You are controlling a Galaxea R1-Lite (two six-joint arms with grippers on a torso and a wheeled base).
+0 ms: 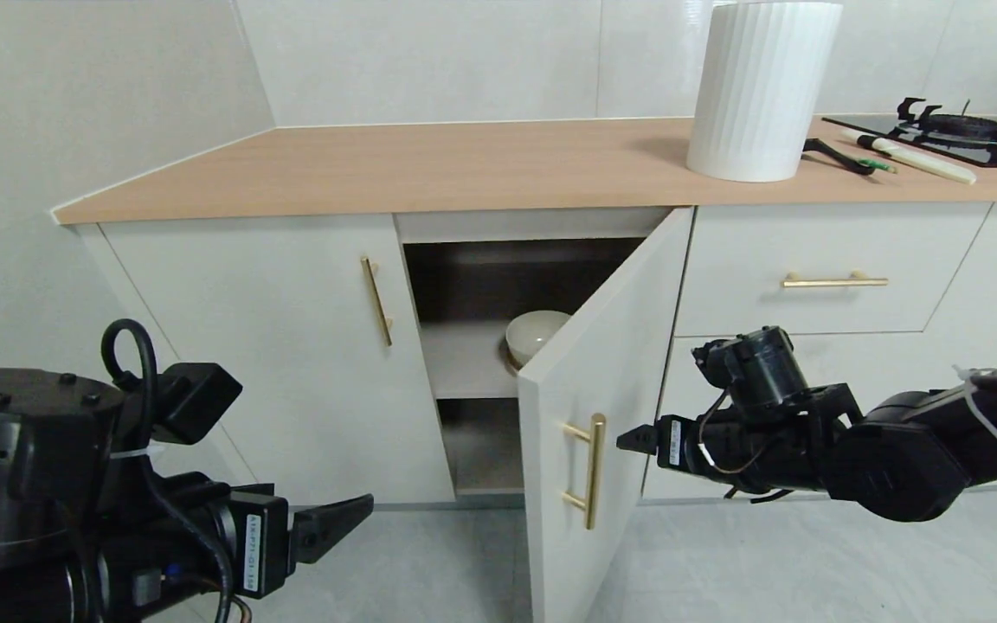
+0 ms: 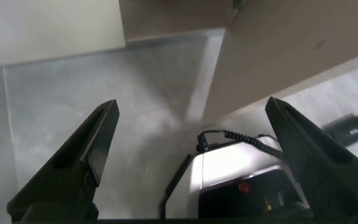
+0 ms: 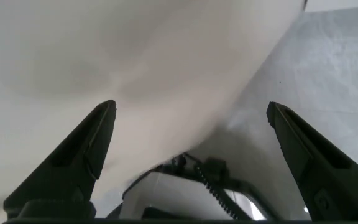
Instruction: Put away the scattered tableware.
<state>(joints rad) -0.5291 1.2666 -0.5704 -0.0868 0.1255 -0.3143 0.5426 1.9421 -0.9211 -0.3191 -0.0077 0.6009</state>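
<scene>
Right gripper was held just beside the gold bar handle of the open white cabinet door, fingers spread wide, nothing gripped. Left gripper was positioned low over the grey floor, also spread open and empty. A cream round bowl was parked on the cabinet's upper shelf, partly hidden by the door. Up on the light wooden table, a white ribbed cylinder was set next to a black-handled utensil and a long white utensil.
</scene>
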